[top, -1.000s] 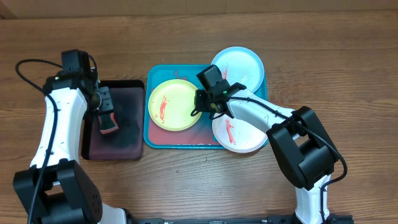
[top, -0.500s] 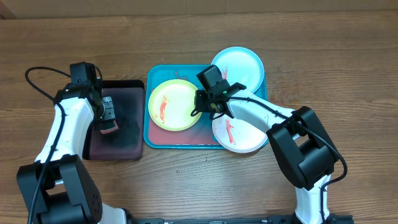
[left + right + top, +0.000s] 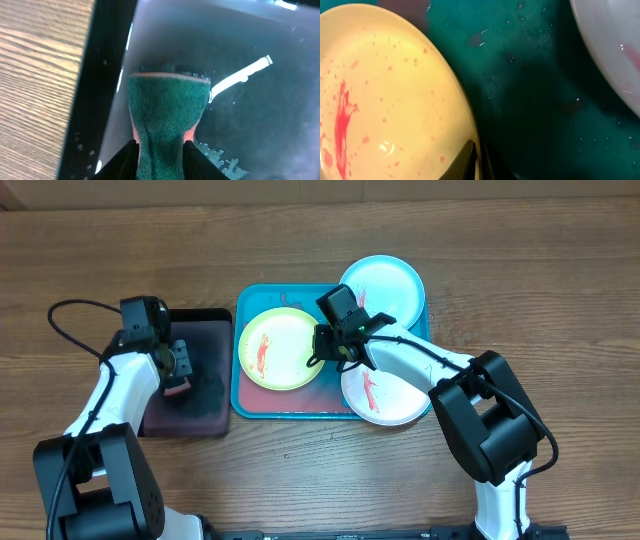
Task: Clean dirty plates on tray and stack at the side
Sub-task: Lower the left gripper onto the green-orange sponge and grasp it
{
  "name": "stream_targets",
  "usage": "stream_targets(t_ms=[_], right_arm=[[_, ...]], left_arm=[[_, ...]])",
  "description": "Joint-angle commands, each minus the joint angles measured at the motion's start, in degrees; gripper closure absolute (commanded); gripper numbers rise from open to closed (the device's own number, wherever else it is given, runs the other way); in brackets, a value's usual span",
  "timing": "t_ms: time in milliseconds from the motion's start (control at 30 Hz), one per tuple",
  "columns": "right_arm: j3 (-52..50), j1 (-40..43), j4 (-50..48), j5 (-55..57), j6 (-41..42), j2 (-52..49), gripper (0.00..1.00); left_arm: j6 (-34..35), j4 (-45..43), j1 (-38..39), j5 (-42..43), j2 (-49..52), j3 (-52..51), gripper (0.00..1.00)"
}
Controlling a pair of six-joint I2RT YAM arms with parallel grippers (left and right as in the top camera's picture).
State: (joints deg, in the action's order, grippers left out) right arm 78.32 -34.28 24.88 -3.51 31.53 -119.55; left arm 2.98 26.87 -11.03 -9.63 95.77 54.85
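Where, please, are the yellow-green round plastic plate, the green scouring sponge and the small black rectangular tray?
yellow-green round plastic plate [image 3: 280, 348], overhead view, pale centre.
green scouring sponge [image 3: 167, 107], left wrist view, fuzzy face.
small black rectangular tray [image 3: 207, 402], overhead view, bare floor.

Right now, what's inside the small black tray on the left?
A green-topped sponge with an orange underside, pinched by the left gripper, sits on the wet base of the black tray. The base beneath the sponge is covered and cannot be seen.
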Motion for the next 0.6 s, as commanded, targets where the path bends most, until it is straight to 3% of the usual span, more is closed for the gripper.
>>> stream_targets(t_ms=[0, 200, 233, 333, 567], right_arm=[[0.8, -0.3, 0.3, 0.9, 0.2, -1.0, 0.92], [0.8, -0.3, 0.3, 0.9, 0.2, -1.0, 0.92], [0.8, -0.3, 0.3, 0.9, 0.2, -1.0, 0.92], [0.8, -0.3, 0.3, 0.9, 0.2, -1.0, 0.92], [0.8, -0.3, 0.3, 0.9, 0.2, -1.0, 0.92]], left_arm=[[0.4, -1.5, -0.3, 0.4, -0.4, -3.0, 0.69], [0.4, -4.1, -0.3, 0.0, -0.4, -5.4, 0.71], [0.4, -4.3, -0.3, 0.0, -0.4, -5.5, 0.74], [0.4, -4.6, -0.3, 0.0, -0.4, -5.5, 0.96], [0.4, 2.3, -0.2, 0.5, -1.2, 0.4, 0.96]])
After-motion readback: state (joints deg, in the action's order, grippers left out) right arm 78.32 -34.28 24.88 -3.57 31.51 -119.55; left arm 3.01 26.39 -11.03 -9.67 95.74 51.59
